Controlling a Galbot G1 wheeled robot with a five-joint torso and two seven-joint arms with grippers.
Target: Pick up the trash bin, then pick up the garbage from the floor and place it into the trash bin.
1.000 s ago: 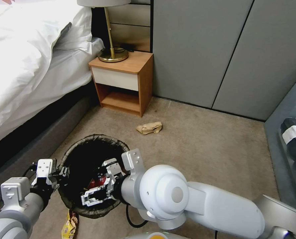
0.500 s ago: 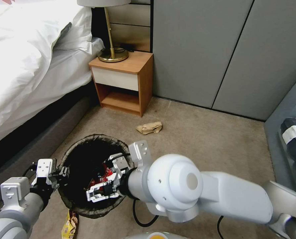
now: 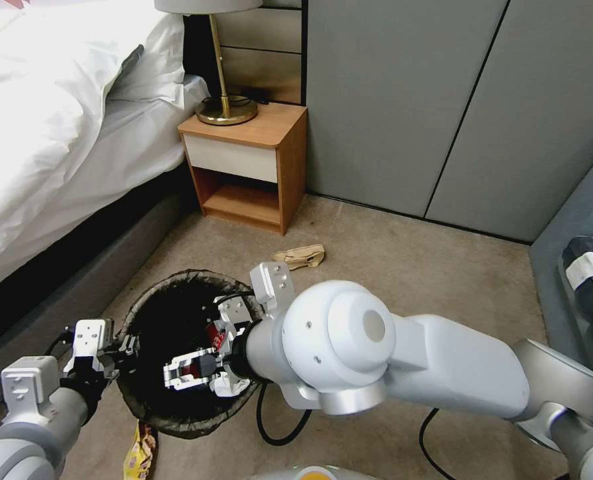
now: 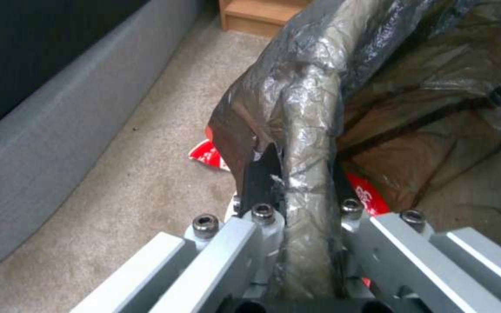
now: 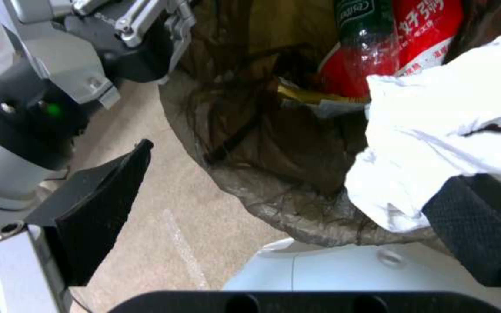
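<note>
Beige carpet (image 3: 403,293) runs from a wooden nightstand (image 3: 246,167) at the far wall to the trash bin (image 3: 151,297) near the robot, left of centre. On the bin's left rim the left gripper (image 4: 297,204) is clamped over the liner-covered edge. Above the bin's mouth hangs the right gripper (image 5: 285,208), fingers spread apart, with a white tissue wad (image 5: 436,143) against one pad (image 5: 476,226). Inside lie a green bottle (image 5: 366,34) and red wrapper (image 5: 430,30). A tan paper bag (image 3: 300,256) lies farther off, a yellow packet (image 3: 138,453) near the bin.

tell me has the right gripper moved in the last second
Yes. The right gripper has risen slightly, staying over the trash bin.
</note>
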